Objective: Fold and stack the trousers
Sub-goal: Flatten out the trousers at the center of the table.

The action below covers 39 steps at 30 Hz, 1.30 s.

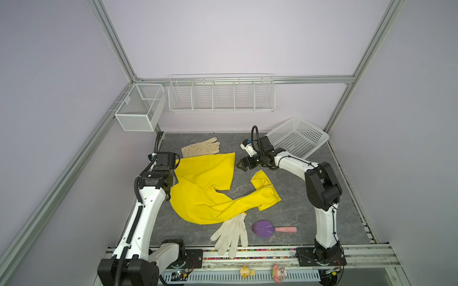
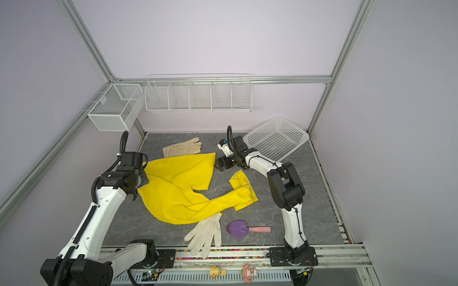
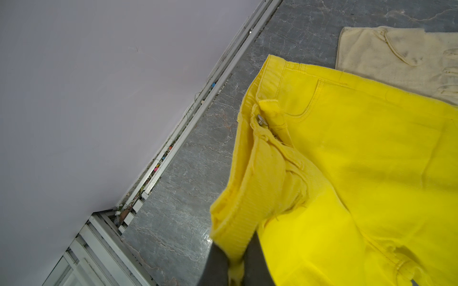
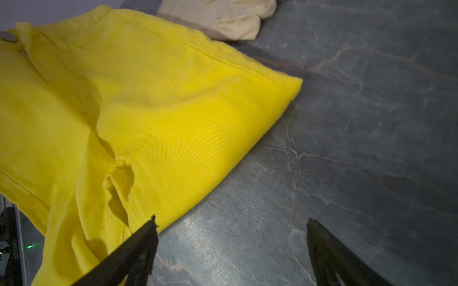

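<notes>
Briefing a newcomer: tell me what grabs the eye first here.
Bright yellow trousers sprawl across the middle of the gray table, one leg stretched toward the right side. The left gripper is shut on their waistband, while the right gripper hangs open over bare table beside the other leg.

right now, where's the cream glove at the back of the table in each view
In a top view: cream glove left of centre, beyond the trousers.
In a top view: likewise left of centre.
Left wrist: upper right corner.
Right wrist: top edge.
Landmark: the yellow trousers border it everywhere.
</notes>
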Tool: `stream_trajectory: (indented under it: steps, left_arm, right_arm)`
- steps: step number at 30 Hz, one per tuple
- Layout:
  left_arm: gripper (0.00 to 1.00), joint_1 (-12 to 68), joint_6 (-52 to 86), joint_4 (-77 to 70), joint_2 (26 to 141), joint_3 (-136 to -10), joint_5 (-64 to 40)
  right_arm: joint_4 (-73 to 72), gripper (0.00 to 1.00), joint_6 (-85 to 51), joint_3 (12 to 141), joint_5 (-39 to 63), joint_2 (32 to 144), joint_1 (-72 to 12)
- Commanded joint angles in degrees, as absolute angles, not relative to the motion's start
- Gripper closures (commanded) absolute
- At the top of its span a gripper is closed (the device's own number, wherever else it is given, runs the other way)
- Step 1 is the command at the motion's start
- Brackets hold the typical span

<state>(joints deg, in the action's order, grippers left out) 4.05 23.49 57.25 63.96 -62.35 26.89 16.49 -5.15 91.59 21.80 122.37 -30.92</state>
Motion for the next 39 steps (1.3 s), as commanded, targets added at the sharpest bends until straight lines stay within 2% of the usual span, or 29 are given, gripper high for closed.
stream_trajectory:
  steps: [1,9,13,16,20,22,26,32,35,39]
  left_arm:
    - [1.00,3.69,24.58,56.60,63.58,-62.31,25.77]
    - [1.00,3.67,25.43,55.73,63.99,-60.96,23.69]
    - [1.00,3.69,26.08,54.98,63.73,-59.23,23.35]
    - [1.00,3.69,26.17,54.54,63.80,-58.62,23.05]
    - [1.00,3.69,25.30,54.60,63.64,-59.98,22.33]
    - [1.00,3.65,24.82,55.29,63.61,-61.58,20.61]
    - [1.00,3.67,23.49,55.90,62.70,-65.88,14.54]
    - [1.00,5.12,20.32,52.17,58.16,-72.58,2.48]
    - [1.00,6.57,19.83,50.79,56.98,-76.61,-2.04]
    - [1.00,10.75,18.67,48.50,57.31,-81.40,-2.35]
  right_arm:
    - [18.34,0.06,-15.17,96.24,21.76,126.95,-32.13]
    - [16.00,0.08,-21.28,103.17,23.87,135.69,-34.16]
    - [15.28,0.17,-23.69,107.22,24.93,139.48,-35.32]
    - [14.77,0.40,-24.42,109.65,25.31,141.16,-36.16]
    - [13.54,0.80,-23.20,107.12,24.61,136.74,-35.46]
    - [13.67,0.89,-21.77,104.24,24.47,132.23,-34.47]
    - [14.71,0.90,-17.94,94.42,22.36,117.95,-32.53]
    - [25.12,0.90,-10.24,84.09,14.72,95.08,-31.14]
    - [31.43,0.90,-6.67,83.04,9.18,84.90,-30.05]
    - [40.56,0.89,-1.12,87.15,-1.33,73.88,-28.47]
